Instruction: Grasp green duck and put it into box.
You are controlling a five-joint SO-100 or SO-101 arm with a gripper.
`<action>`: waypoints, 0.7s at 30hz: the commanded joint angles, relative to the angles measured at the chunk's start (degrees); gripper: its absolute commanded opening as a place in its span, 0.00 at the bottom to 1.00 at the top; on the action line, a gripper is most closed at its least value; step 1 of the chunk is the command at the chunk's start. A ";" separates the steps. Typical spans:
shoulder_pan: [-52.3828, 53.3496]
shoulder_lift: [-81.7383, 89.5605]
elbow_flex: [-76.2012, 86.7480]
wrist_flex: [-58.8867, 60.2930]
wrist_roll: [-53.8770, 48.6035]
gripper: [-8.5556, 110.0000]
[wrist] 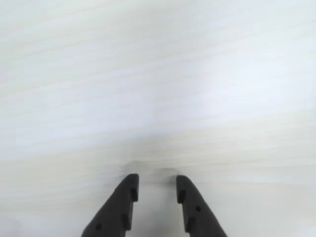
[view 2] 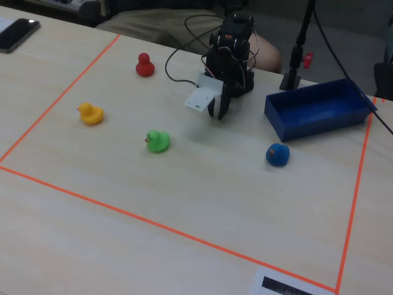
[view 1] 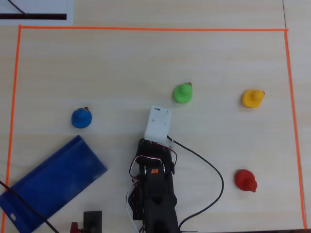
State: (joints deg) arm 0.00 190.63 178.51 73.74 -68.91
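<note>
Green duck point(view 1: 183, 92) on taped wooden table point(view 1: 121, 68)

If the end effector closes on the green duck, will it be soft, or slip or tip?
The green duck looks like a small rubber toy, so probably light and slightly squashy. Its rounded, smooth body may slip between narrow fingers. It sits upright on the table, so a push would likely slide it, not roll it.
</note>
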 commanded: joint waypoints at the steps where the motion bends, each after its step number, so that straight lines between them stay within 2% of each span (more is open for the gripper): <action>1: 0.44 -0.88 -0.26 1.05 0.35 0.07; 6: 1.23 -0.97 -0.26 0.88 -2.20 0.08; 9: 5.27 -4.92 -4.39 -0.88 -4.83 0.13; 13: 12.83 -19.51 -21.18 -5.62 -4.83 0.28; 18: 21.53 -34.45 -42.63 -9.67 -6.68 0.37; 21: 26.28 -42.10 -54.05 -11.07 -8.61 0.38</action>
State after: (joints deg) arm 21.36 156.97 142.03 65.21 -75.67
